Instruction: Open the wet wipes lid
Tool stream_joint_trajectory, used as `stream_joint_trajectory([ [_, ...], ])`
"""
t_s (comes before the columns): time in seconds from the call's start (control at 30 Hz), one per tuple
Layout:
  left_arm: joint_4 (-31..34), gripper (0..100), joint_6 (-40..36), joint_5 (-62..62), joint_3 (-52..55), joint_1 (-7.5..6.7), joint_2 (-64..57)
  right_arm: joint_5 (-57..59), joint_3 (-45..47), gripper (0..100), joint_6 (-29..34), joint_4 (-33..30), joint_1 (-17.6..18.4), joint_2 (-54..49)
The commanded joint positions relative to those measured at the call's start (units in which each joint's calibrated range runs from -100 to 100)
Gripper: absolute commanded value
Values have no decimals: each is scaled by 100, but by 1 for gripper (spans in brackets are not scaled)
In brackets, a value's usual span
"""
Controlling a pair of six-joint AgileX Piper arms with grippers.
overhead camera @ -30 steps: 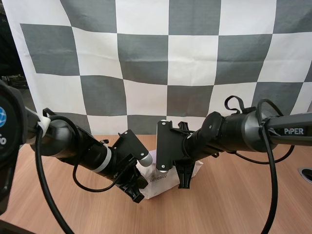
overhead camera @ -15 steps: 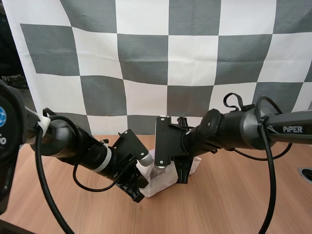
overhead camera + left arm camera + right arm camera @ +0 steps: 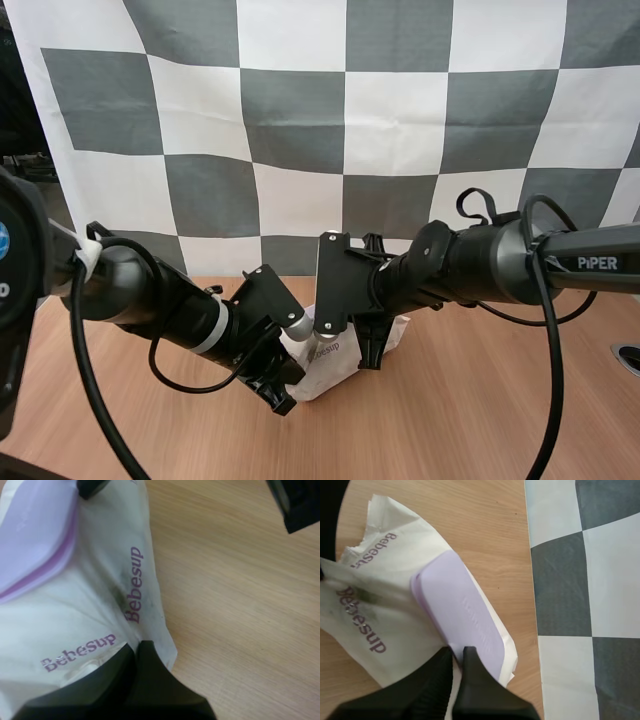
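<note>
High view: the pack of wet wipes [image 3: 335, 365] lies on the wooden table [image 3: 480, 400] between my two arms. Its long axis runs from near left to far right. My left gripper [image 3: 283, 398] is at its near-left end and my right gripper [image 3: 370, 355] is at its far-right end.

Left wrist view: my left fingers lie together as one dark wedge, clamped on the crinkled edge of the pack just past the "Bebesup" print. The pale purple lid [image 3: 35, 535] faces up, farther along the pack, and a fingertip of the other arm is at its side edge.

Right wrist view: the lid's length follows the pack's length. My right fingers are drawn close, with only a sliver between them, and they are at the long side edge of the lid. The lid looks flat against the pack.
</note>
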Motion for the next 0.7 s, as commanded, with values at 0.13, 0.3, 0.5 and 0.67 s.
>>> stream_joint_trajectory([
  [0.13,-28,0,182,-138,225,1,9,-152,-190,0,-2,80,1,-10],
  [0.3,-60,0,182,-197,225,1,9,-416,-190,0,-2,127,1,-10],
  [0.5,-75,0,211,-107,225,1,9,-456,-190,0,-2,325,1,-10],
  [0.67,-75,0,232,-108,225,1,9,-646,-190,0,-2,761,129,-10],
])
